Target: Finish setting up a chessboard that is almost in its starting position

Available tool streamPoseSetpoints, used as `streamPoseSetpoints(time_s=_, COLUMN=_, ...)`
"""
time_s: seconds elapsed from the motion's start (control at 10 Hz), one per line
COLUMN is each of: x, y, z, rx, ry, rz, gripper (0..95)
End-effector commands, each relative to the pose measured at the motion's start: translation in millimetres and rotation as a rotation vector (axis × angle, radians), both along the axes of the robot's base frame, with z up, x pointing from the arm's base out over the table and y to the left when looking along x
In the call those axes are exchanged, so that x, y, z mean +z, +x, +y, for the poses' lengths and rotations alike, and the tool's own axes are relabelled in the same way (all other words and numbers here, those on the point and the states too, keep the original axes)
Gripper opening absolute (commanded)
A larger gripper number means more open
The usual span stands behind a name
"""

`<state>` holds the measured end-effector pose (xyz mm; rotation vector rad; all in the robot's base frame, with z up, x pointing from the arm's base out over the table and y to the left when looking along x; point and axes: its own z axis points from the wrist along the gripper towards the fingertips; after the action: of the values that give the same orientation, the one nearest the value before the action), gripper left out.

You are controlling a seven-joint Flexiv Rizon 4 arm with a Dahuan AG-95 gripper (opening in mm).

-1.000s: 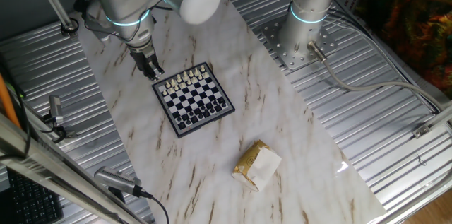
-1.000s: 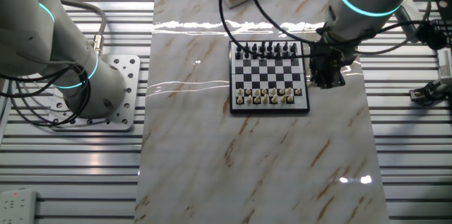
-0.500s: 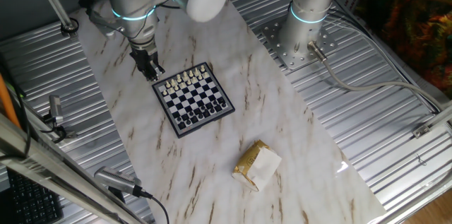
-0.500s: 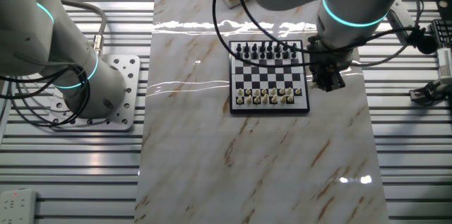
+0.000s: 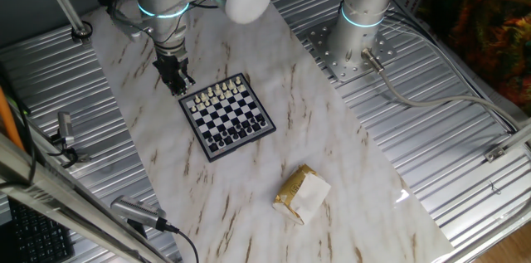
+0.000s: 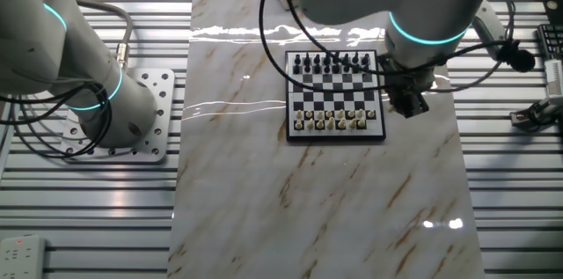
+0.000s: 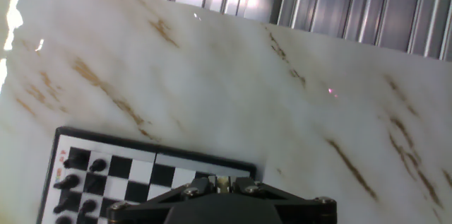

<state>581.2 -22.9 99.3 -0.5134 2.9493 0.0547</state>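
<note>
The hand [image 5: 177, 85] hovers just off the chessboard's [image 5: 227, 116] white-piece edge, over the marble counter [image 5: 332, 163]; can't tell if its fingers are spread.

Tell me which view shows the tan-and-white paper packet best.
One fixed view: the packet lies fully visible on the marble table, apart from the chessboard. The other fixed view shows at most a sliver of it behind the arm, and the hand view does not show it.
</note>
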Motion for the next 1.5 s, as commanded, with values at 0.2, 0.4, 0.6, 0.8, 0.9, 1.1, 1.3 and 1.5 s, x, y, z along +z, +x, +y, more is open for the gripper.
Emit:
streamPoseSetpoints(time_s=0.2, x=-7.4, y=2.1, z=-1.5, rx=0.066, ry=0.018, rz=0.004, gripper=0.0)
streamPoseSetpoints(time_s=0.4, x=-10.6, y=0.4, z=-3.2, rx=0.091, ry=0.029, rz=0.0, gripper=0.0)
streamPoseSetpoints(time_s=0.6, x=-12.9, y=-2.7, z=-4.7, rx=0.118, ry=0.034, rz=-0.005, gripper=0.0)
streamPoseSetpoints(time_s=0.8, x=-17.4, y=-7.5, z=-5.5, rx=0.134, ry=0.04, rz=-0.018, gripper=0.0)
streamPoseSetpoints(time_s=0.9, x=-17.8, y=-7.2, z=-4.7, rx=0.137, ry=0.046, rz=-0.025, gripper=0.0)
streamPoseSetpoints(time_s=1.1, x=-20.2, y=-6.9, z=-1.8, rx=0.139, ry=0.058, rz=-0.042, gripper=0.0)
streamPoseSetpoints(time_s=1.3, x=-25.4, y=-8.8, z=1.6, rx=0.138, ry=0.067, rz=-0.059, gripper=0.0)
streamPoseSetpoints(time_s=1.5, x=-28.7, y=-11.6, z=1.1, rx=0.142, ry=0.067, rz=-0.061, gripper=0.0)
